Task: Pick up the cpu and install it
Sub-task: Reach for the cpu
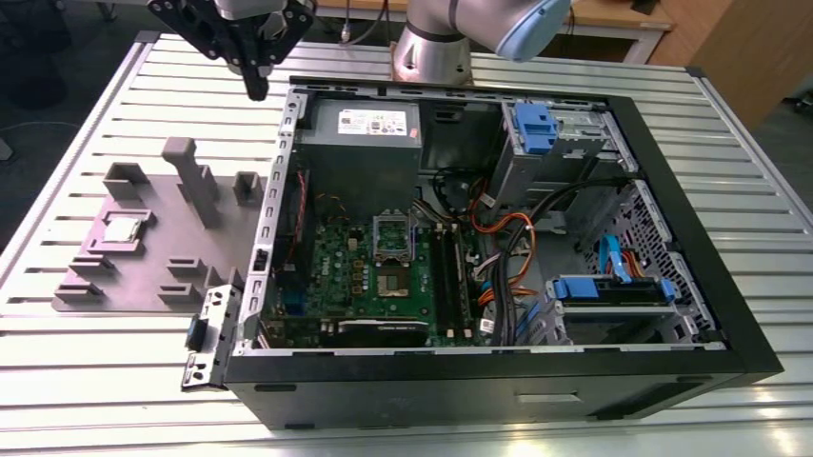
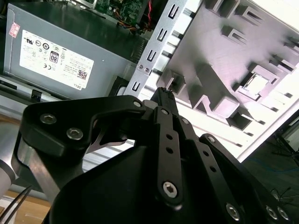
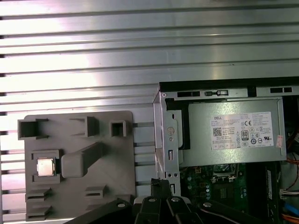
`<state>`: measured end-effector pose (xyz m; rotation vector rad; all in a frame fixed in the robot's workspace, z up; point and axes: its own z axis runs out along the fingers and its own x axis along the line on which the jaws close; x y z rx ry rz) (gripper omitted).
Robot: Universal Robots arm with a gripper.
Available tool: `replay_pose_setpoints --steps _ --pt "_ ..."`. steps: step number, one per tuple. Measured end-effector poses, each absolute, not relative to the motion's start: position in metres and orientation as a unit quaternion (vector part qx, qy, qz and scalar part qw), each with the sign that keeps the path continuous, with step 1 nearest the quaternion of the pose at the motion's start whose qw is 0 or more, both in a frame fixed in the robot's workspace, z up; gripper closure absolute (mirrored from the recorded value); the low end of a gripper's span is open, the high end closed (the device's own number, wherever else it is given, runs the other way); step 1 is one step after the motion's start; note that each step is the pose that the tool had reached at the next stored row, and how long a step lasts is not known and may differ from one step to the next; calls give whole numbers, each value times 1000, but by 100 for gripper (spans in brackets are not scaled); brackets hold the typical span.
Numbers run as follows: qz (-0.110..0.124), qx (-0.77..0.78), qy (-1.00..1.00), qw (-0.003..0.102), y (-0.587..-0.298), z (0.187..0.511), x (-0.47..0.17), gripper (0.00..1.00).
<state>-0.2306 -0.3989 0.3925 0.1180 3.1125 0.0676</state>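
Jaws closed on nothing, high over counter [image 1: 102,381] by back corner of case [image 1: 445,400]. On grey tray [image 1: 147,271] outside case, cpu [image 1: 124,228] flat in square pocket, well apart from jaws. Probably light, stiff, slick metal top, delicate underside. Best gripped by two opposite edges, with pocket walls close around. Open room above tray. Tall posts [image 1: 190,176] and case wall [image 1: 277,190] to clear.
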Motion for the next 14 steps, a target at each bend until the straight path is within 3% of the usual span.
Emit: replay_pose_setpoints --steps 14 --pt "22 38 999 13 -399 392 -232 89"
